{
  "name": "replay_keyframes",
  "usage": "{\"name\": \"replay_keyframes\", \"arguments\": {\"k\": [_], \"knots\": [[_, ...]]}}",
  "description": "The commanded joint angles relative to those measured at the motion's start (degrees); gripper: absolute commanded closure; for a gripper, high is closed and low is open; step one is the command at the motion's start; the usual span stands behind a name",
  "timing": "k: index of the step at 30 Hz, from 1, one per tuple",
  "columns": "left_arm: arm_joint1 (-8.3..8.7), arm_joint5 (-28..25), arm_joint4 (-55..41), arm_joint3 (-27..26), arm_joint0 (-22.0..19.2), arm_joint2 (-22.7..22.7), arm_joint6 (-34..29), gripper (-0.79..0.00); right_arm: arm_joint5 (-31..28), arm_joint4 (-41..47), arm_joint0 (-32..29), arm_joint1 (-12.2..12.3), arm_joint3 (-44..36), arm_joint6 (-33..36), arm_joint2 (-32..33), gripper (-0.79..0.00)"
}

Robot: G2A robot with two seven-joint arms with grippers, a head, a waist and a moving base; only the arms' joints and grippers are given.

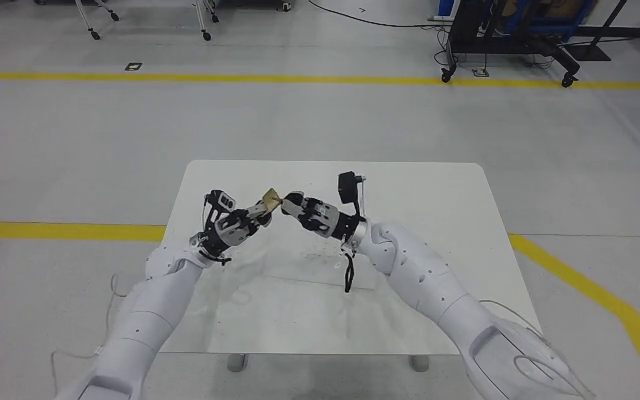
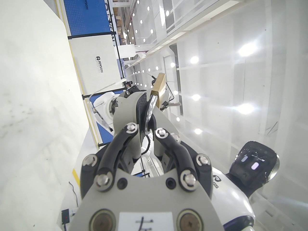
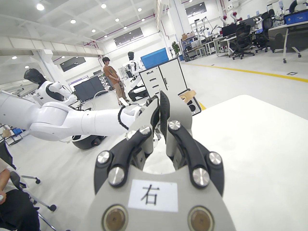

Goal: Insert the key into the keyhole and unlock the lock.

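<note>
Lock is held clear above the desk; its shackle is pinched in the left jaws, brass body outboard; both forearms angle inward; right jaws pressed together just beside lock body; contents indiscernible.

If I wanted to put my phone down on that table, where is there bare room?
The table is bare at both far corners, beyond each arm, and along the near stretch between the two arms. It is crowded over the middle, where the left claw holds the lock close to the right claw.
</note>
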Motion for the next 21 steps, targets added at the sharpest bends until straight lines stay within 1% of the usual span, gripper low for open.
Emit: {"name": "replay_keyframes", "arguments": {"k": [1, 3, 6, 10, 12, 14, 15, 18, 21], "knots": [[0.14, -3.27, 2.07, -0.40, 0.08, -0.46, -0.12, 0.000, 0.45, 1.60, 0.01, -0.08, 1.02, -0.47, 0.92, 0.000], [0.31, -5.15, 4.57, -1.97, 0.54, -0.82, 1.08, 0.000, 1.40, 5.47, -0.11, -0.37, 1.93, -0.98, 2.14, 0.000], [0.71, -7.58, 9.06, -5.69, 1.90, -1.19, 3.51, 0.000, 2.53, 10.11, 0.14, -0.82, 2.85, 0.49, 3.07, 0.000], [1.39, -10.12, 14.54, -10.77, 3.95, -1.58, 6.05, 0.000, 5.57, 12.99, 0.61, -1.65, 3.09, 4.67, 2.71, 0.000], [1.76, -11.12, 16.91, -12.59, 4.81, -1.78, 7.04, 0.000, 5.76, 14.23, 0.68, -2.14, 3.09, 7.14, 2.11, 0.000], [2.07, -11.88, 18.48, -13.11, 5.41, -2.04, 7.81, 0.000, 5.31, 15.43, 0.90, -2.53, 3.47, 9.53, 1.69, 0.000], [2.19, -12.20, 19.19, -13.05, 5.55, -2.16, 8.13, 0.000, 2.83, 17.78, 0.49, -2.81, 3.29, 10.94, 1.35, 0.000], [2.28, -12.72, 19.51, -11.82, 5.49, -2.46, 8.66, 0.000, -0.81, 21.69, 0.95, -3.20, 3.80, 15.77, 0.81, 0.000], [2.17, -12.05, 19.20, -10.76, 5.06, -2.45, 9.44, 0.000, -0.81, 23.29, 1.02, -3.11, 2.79, 19.42, 0.58, 0.000]]}}
